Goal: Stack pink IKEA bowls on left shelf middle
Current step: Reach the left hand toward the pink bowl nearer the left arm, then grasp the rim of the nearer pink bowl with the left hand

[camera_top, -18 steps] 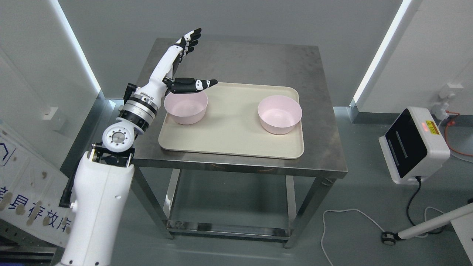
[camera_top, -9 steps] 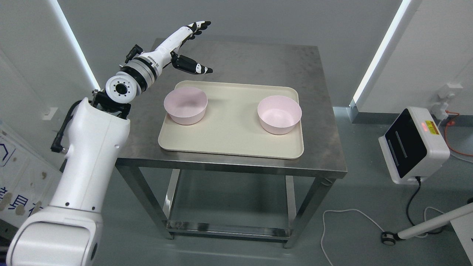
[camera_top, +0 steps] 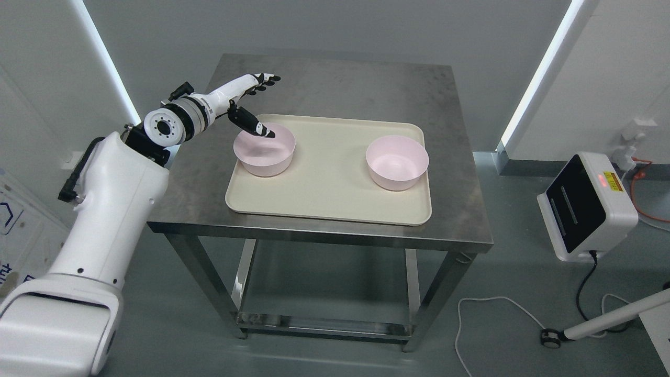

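Pink bowls are the concern, two round, smooth-walled plastic-looking ones on a cream rectangular tray [camera_top: 324,196] atop the bare steel counter [camera_top: 460,157]. At far left the robot's white left arm reaches in over the counter's left edge, and its left hand [camera_top: 251,99] is spread, holding nothing. The four fingers [camera_top: 264,78] stretch out flat above the steel beyond the tray's rear left corner, while the black thumb [camera_top: 251,124] angles down over the rim and into the near bowl [camera_top: 264,157], though whether it touches the wall is unclear. That bowl sits at the tray's left end; the second bowl [camera_top: 397,162] rests well apart at the right end. Both look light, stiff and somewhat slippery, so the rim seems the place to pinch, thumb inside and fingers outside. A shallow grip could let the bowl tip or slide. The right hand is not in view.
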